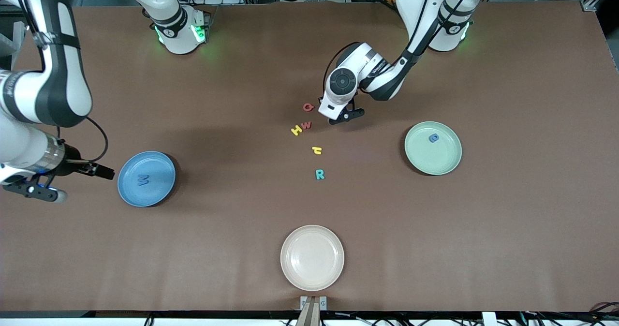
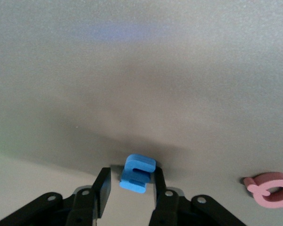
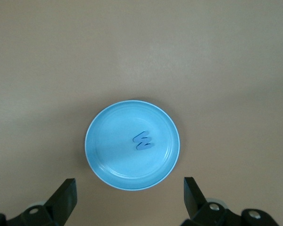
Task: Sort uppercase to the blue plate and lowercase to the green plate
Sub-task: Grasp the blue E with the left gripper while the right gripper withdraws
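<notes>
A: Left gripper (image 1: 344,116) down at the table (image 1: 508,219), just beside red Q (image 1: 308,107). Position of blue m?

B: Blue m (image 2: 137,173) between the fingers in the left wrist view, standing on edge. One finger (image 2: 159,181) touching it, the other a little apart, so straddling, not pinching. Hidden under the wrist in the front view.

A: Right gripper?

B: Right gripper (image 1: 104,172) moving in the air at the right arm's end of the table, beside the blue plate (image 1: 128,190), fingers spread wide, nothing between them.

A: Plates?

B: Blue M (image 1: 142,179) on the blue plate. Blue rounded letter (image 1: 434,137) on the green plate (image 1: 435,169), toward its farther rim. Nothing on the cream plate (image 1: 312,277) at the near edge.

A: Crowding round the pick?

B: Red w (image 1: 306,125) and yellow H (image 1: 296,130) touching each other, nearer the camera than red Q. Then yellow h (image 1: 316,150), then teal R (image 1: 319,174), each apart. Bare table between the left gripper and the green plate; the letters all toward the right arm's end from it.
</notes>
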Available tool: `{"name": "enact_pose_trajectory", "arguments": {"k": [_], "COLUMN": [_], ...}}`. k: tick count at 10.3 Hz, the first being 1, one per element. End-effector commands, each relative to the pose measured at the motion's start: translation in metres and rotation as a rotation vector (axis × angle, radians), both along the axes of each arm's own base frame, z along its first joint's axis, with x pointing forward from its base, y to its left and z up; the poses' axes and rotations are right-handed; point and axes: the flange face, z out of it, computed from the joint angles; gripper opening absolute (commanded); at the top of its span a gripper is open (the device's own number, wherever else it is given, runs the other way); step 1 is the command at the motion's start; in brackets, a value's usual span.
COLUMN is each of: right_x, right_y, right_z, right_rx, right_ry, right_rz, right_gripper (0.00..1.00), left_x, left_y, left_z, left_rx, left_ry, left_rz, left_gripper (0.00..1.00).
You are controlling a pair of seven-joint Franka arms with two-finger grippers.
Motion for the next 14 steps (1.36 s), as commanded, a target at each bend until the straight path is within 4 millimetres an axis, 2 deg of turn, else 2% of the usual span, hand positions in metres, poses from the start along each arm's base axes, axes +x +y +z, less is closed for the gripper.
{"name": "enact_pose_trajectory", "arguments": {"k": [1,2,5,8,14], "right_x": [0.003,0.004,0.007,0.003,-0.003], "right_y": [0.001,0.005,0.013,0.019,0.021], "right_z": [0.031,0.034,0.068,0.092,0.111], "right_rx": [0.006,0.007,0.011,0.015,0.018], "right_ry": [-0.022,-0.028,-0.038,-0.054,-0.083], "right_rz": [0.005,0.011,0.049,0.068,0.073], "right_gripper": [1.0,1.0,1.0,1.0,1.0], "left_x": [-0.002,-0.002,-0.004,-0.003,-0.002], "left_y": [0.001,0.002,0.003,0.003,0.003], "left_z": [0.003,0.002,0.0,0.0,0.002], "left_rx": [-0.03,-0.03,-0.034,-0.045,-0.047], "left_ry": [-0.004,-0.004,-0.011,-0.026,-0.03], "left_rz": [0.004,0.004,0.006,0.011,0.014], "left_gripper": [0.43,0.43,0.39,0.35,0.25]}}
